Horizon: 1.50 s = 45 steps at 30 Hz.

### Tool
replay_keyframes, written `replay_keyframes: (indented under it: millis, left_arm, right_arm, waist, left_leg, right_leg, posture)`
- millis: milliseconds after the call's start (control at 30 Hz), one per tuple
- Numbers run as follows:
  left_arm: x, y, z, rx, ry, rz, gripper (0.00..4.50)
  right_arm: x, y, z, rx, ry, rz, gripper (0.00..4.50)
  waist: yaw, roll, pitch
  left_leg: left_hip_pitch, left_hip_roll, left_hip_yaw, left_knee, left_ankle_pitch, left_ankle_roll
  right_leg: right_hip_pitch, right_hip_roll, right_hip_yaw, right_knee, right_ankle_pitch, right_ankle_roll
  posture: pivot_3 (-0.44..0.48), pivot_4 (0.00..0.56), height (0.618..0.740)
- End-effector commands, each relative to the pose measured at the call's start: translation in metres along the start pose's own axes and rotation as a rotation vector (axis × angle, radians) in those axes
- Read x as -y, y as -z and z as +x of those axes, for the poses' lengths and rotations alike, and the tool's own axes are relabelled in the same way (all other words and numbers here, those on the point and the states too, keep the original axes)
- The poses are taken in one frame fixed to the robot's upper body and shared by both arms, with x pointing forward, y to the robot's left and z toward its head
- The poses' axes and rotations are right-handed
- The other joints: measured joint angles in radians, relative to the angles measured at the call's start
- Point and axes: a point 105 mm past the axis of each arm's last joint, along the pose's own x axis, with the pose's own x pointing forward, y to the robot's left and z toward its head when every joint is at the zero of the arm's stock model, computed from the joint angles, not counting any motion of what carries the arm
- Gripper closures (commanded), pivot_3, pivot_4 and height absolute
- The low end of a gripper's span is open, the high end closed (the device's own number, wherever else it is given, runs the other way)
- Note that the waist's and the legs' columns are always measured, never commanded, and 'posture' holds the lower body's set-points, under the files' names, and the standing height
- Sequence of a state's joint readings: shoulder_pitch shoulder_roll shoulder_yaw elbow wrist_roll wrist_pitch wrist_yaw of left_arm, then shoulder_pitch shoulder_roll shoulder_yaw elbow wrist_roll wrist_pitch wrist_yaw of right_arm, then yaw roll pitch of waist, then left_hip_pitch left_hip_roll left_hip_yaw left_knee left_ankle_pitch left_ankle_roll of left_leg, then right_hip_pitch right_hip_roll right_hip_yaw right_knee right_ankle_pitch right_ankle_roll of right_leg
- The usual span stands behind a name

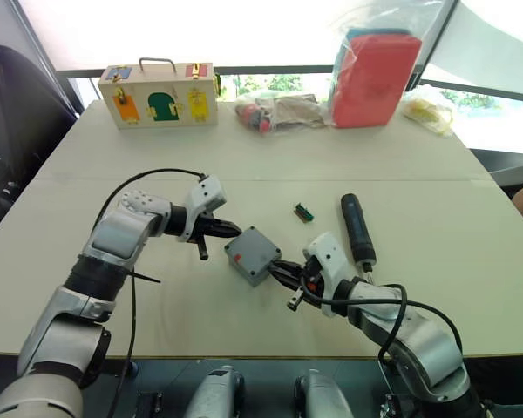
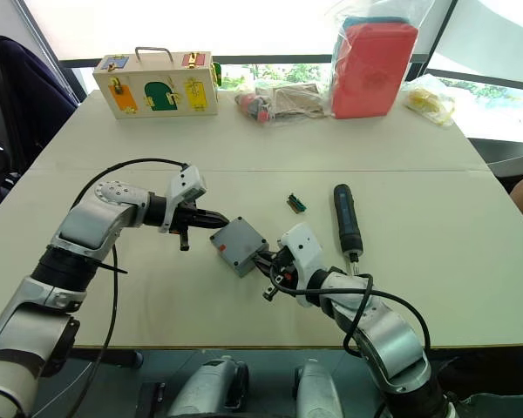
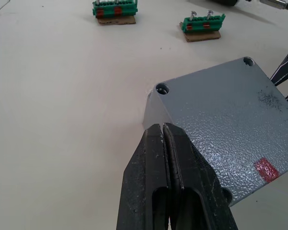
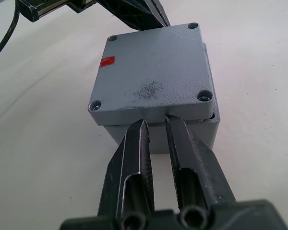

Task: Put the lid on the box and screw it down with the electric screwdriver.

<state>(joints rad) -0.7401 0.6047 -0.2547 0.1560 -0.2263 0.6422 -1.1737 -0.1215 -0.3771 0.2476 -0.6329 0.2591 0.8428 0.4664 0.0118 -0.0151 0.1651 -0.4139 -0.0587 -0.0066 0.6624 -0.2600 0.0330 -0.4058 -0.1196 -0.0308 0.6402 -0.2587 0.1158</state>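
The lid sat on the box, slightly askew, one box corner peeking out from under it, right between the two grippers on the table. The left gripper came in with jaws pressed together, tips at the lid's corner beside a screw hole; whether they actually touched was hard to tell. Opposite, the right gripper had its jaws slightly parted, tips right at the seam under the lid's edge. The electric screwdriver lay beyond the right gripper, untouched, its bit visible beside the arm. Green terminal blocks lay past the box.
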Motion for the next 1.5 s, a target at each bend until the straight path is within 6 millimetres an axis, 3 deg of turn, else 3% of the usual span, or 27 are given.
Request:
replay_keyframes:
  millis: [33, 533, 767, 933, 1300, 1500]
  left_arm:
    - [0.007, -0.013, 0.005, 0.035, 0.037, 0.040, 4.50]
    - [0.003, -0.008, 0.009, 0.018, 0.026, 0.053, 4.50]
    - [-0.020, -0.012, -0.007, 0.046, -0.076, 0.035, 4.50]
    - [-0.027, -0.004, -0.010, 0.027, -0.118, 0.032, 4.50]
    - [0.000, 0.025, 0.009, -0.009, -0.024, -0.029, 4.50]
    - [0.016, 0.028, 0.008, -0.009, 0.007, -0.056, 4.50]
  right_arm:
    - [0.002, -0.013, 0.000, 0.055, 0.014, -0.026, 3.93]
    - [0.004, -0.016, -0.001, 0.064, 0.031, -0.027, 3.93]
    - [0.001, -0.015, -0.008, 0.057, 0.019, -0.022, 3.93]
    - [0.001, -0.007, -0.010, 0.014, 0.014, -0.020, 3.93]
    - [0.004, 0.006, 0.004, -0.072, -0.001, -0.043, 3.93]
    - [0.005, 0.004, 0.010, -0.077, -0.036, -0.077, 3.93]
  waist:
    - [0.000, 0.000, 0.000]
    - [0.000, 0.000, 0.000]
    - [0.000, 0.000, 0.000]
    - [0.000, 0.000, 0.000]
    - [-0.001, 0.000, 0.000]
    - [0.000, 0.000, 0.000]
  left_leg:
    - [0.000, 0.000, 0.000, 0.000, 0.000, 0.000]
    - [0.000, 0.000, 0.000, 0.000, 0.000, 0.000]
    - [0.000, 0.000, 0.000, 0.000, 0.000, 0.000]
    - [-0.001, 0.000, 0.000, 0.000, 0.000, 0.000]
    - [-0.002, 0.000, 0.000, 0.000, 0.000, 0.000]
    - [-0.002, 0.000, 0.000, 0.000, 0.000, 0.000]
  right_leg:
    - [0.000, 0.000, 0.000, 0.000, 0.000, 0.000]
    - [0.000, 0.000, 0.000, 0.000, 0.000, 0.000]
    - [0.000, 0.000, 0.000, 0.000, 0.000, 0.000]
    - [-0.001, 0.000, 0.000, 0.000, 0.000, 0.000]
    - [-0.001, 0.000, 0.000, 0.000, 0.000, 0.000]
    - [-0.002, 0.000, 0.000, 0.000, 0.000, 0.000]
  posture:
    - [0.000, 0.150, 0.740]
    - [0.000, 0.150, 0.740]
    - [0.000, 0.150, 0.740]
    - [0.000, 0.150, 0.740]
    - [0.000, 0.150, 0.740]
    - [0.000, 0.150, 0.740]
